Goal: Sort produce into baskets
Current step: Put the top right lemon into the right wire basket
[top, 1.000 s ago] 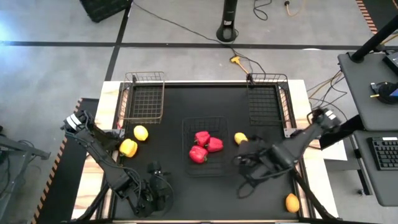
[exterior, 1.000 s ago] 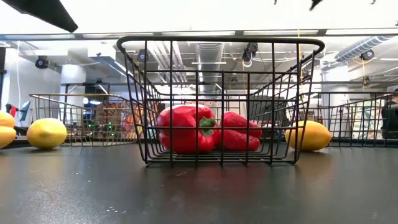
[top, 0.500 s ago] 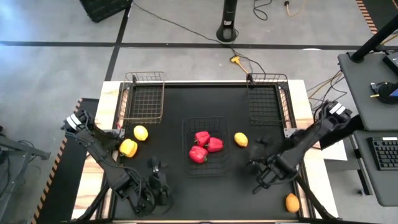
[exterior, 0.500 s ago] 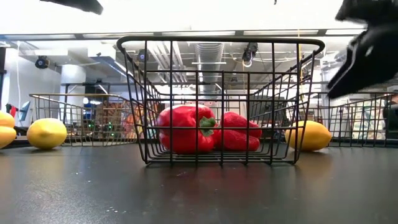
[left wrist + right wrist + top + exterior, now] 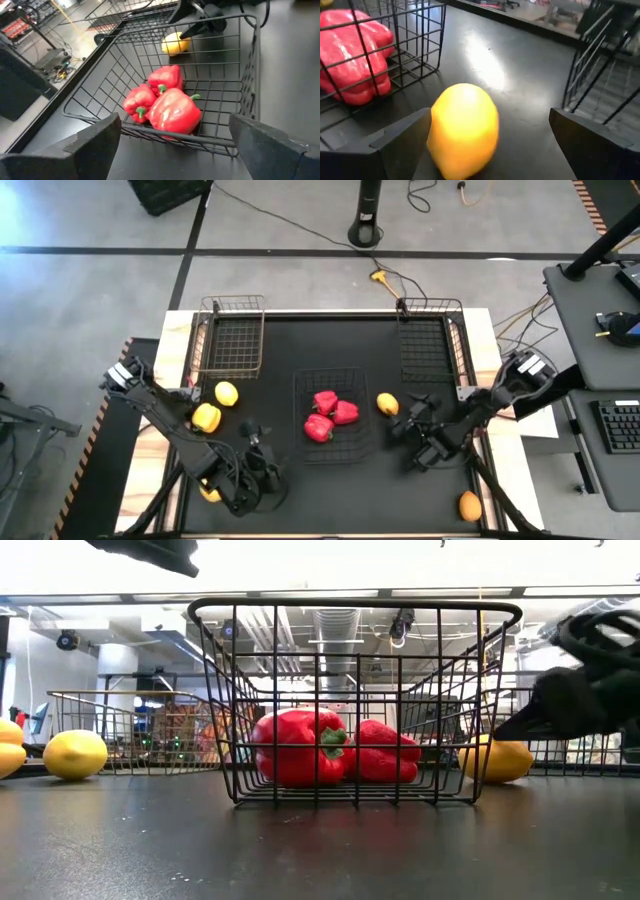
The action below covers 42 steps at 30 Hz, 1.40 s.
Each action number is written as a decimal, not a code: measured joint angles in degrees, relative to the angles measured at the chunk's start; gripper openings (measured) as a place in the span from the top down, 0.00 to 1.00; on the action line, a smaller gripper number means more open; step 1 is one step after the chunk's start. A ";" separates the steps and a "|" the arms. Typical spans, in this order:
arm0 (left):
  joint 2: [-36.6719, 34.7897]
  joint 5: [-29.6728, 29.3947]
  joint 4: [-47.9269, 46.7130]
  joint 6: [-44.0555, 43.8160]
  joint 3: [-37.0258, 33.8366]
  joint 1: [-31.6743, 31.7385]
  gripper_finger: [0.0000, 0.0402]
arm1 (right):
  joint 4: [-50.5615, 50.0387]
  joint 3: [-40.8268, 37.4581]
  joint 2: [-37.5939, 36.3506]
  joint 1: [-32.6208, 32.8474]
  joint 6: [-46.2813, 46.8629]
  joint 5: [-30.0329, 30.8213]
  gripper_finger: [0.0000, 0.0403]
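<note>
While the high view lays out all three baskets, only the right wrist view shows the right gripper (image 5: 485, 145) spread wide around a yellow fruit (image 5: 463, 128) lying on the table just beside the middle basket (image 5: 331, 377). Inside that basket sit three red peppers (image 5: 167, 102), clearest from the left wrist, whose left gripper (image 5: 175, 145) hangs open before it. Two yellow pieces (image 5: 215, 406) lie near the copper basket (image 5: 232, 336). No writing is legible.

Left arm partly hides a yellow fruit (image 5: 208, 492); right hand (image 5: 560, 705) blurred, covering fruit (image 5: 502, 760) behind it.
</note>
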 joint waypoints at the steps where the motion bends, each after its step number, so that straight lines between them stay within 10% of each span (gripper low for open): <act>1: 0.00 0.00 0.00 0.00 0.00 0.28 0.13 | 2.02 -0.23 0.36 -0.41 -0.61 -0.06 0.02; 13: 0.00 0.02 0.04 0.83 0.00 2.30 0.13 | 21.97 -0.40 3.34 -9.83 -21.79 -7.44 0.05; 29: 0.00 1.50 -0.21 0.81 -0.02 2.27 0.13 | 21.16 1.29 -1.06 -10.70 -26.88 -13.90 0.42; 42: 0.02 1.55 -0.44 0.73 -1.32 2.27 0.13 | -26.37 20.87 -19.82 -9.80 -24.15 -17.01 0.41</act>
